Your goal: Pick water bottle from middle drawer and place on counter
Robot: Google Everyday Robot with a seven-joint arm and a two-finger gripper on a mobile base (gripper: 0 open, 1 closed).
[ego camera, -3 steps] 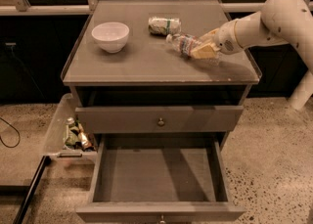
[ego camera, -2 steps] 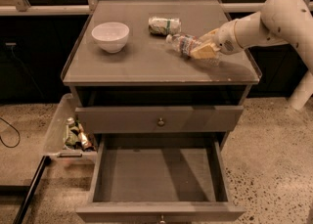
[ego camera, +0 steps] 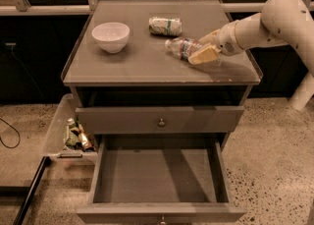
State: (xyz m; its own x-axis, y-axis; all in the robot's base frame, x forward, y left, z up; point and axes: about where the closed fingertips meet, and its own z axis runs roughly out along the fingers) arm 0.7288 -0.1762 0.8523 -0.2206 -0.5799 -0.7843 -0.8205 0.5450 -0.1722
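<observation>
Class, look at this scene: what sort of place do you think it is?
Probably a robot test area: a drawer cabinet's counter on speckled floor, the gripper at a water bottle, the middle drawer pulled open.

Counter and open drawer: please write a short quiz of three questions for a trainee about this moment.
1. True or false: the water bottle lies on its side on the counter.
2. Which thing is nearest the hand?
A. the white bowl
B. the water bottle
C. the plastic bin
3. Fill in: the floor of the open middle drawer is ____.

Key
1. True. Its cap points left, toward the bowl.
2. B. The hand is at the bottle's right end, at the counter's right side; the wrapped packet lies behind them.
3. Bare. Nothing lies in the drawer.
</observation>
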